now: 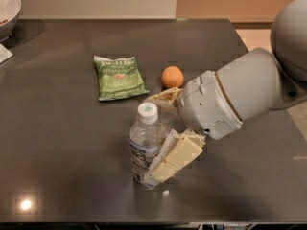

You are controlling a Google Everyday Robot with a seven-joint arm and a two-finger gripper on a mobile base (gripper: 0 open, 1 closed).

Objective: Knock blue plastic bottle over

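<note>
The blue plastic bottle (pixel 143 145) stands upright on the dark table (pixel 62 152), near the front edge. It is clear, with a white cap and a pale label. My gripper (pixel 158 174) comes in from the right, and its cream fingers (pixel 178 156) are open and empty. They point down and left, and lie against the bottle's right side from mid-height to the base. The grey arm housing (pixel 225 102) sits just right of the bottle's cap.
A green chip bag (pixel 119 77) lies flat behind the bottle. An orange (pixel 172 76) sits to the bag's right, close to the arm. A bowl (pixel 7 6) stands at the far left corner. The table's front edge is close below the bottle.
</note>
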